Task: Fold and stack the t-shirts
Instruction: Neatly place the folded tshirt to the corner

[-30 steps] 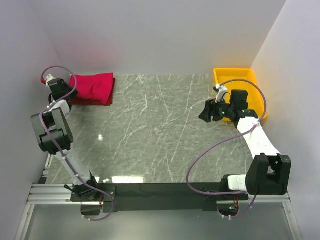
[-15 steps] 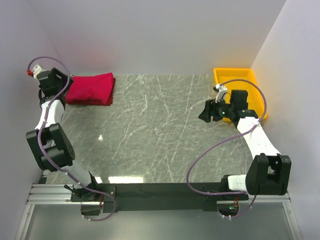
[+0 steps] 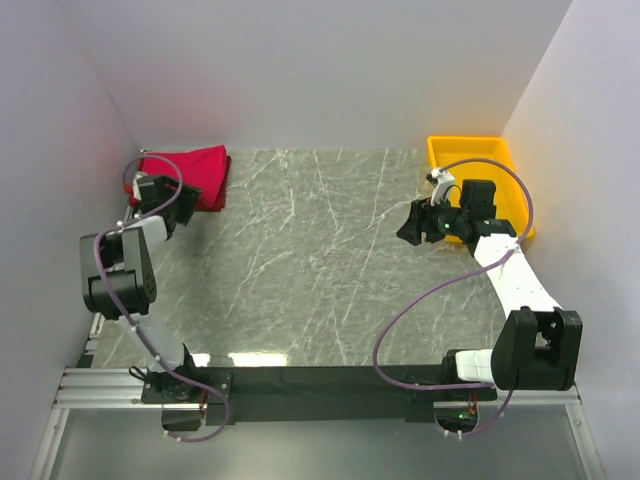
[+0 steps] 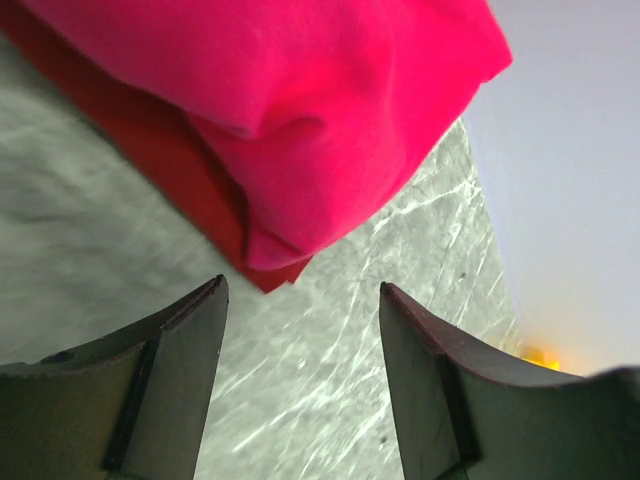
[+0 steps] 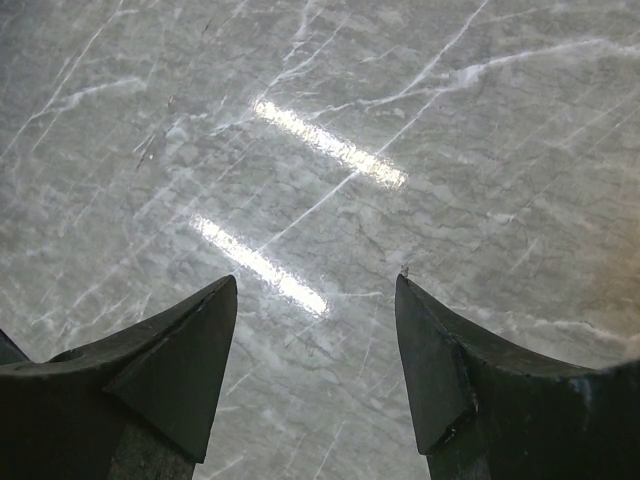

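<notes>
Open tabletop [image 3: 320,250] between t-shirts [image 3: 203,170] and tray [image 3: 485,158]

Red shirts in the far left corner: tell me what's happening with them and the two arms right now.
The crimson t-shirt lies folded on top of the darker red t-shirt, stacked in the far left corner of the table. The left arm hovers close by the stack, jaws open with nothing between them. The right arm waits over bare table near the yellow tray, jaws open and empty too.
</notes>
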`<state>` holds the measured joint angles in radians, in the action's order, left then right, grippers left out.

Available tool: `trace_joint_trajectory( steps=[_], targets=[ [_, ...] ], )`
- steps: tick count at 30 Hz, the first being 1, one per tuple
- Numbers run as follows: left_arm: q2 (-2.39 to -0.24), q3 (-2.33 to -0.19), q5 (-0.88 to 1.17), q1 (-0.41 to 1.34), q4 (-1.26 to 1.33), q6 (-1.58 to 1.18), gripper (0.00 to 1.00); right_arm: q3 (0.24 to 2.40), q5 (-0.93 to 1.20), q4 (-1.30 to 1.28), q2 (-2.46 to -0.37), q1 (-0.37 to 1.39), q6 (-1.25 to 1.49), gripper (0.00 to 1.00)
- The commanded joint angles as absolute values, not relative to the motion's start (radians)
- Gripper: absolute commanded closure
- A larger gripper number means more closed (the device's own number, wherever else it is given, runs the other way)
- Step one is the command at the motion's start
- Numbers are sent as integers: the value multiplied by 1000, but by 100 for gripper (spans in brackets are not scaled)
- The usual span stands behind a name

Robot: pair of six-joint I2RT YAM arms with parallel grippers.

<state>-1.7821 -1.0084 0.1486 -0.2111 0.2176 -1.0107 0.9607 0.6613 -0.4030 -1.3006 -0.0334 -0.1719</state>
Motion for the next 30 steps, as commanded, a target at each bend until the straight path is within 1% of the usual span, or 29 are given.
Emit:
trace_joint_trajectory(
  steps=[1, 4, 10, 16, 19, 20, 22, 23, 25, 26, 30],
  targets=[
    [-1840, -1071, 89, -180, 339, -1080, 34, 976, 667, -367, -1296, -44, -170, 29],
    [-1884, -1098, 55, -158, 348, -1091, 35, 977, 661, -370, -1295, -41, -173, 29],
    [-1925, -1181, 3, -127, 284, -1008, 37, 982, 655, -371, -1301, -43, -173, 29],
    [-1953, -1195, 5, -124, 285, -1011, 44, 994, 653, -370, -1318, -43, -172, 29],
    [-1966, -1198, 29, -126, 299, -1019, 53, 997, 653, -370, -1324, -43, -172, 29],
    [-1971, -1201, 40, -126, 304, -1019, 60, 999, 655, -373, -1327, -43, -170, 29],
    [-1982, -1210, 70, -126, 310, -1026, 67, 999, 655, -371, -1328, -43, -170, 29],
    [-1985, -1212, 78, -126, 313, -1031, 79, 1002, 653, -371, -1328, -43, -170, 29],
    [-1983, -1210, 93, -126, 325, -1045, 94, 1000, 652, -373, -1328, -43, -172, 29],
    [-1979, -1207, 97, -124, 328, -1060, 99, 1000, 652, -373, -1327, -43, -173, 29],
    [-1954, -1200, 120, -130, 341, -1118, 99, 993, 650, -371, -1322, -43, -173, 29]
  ],
)
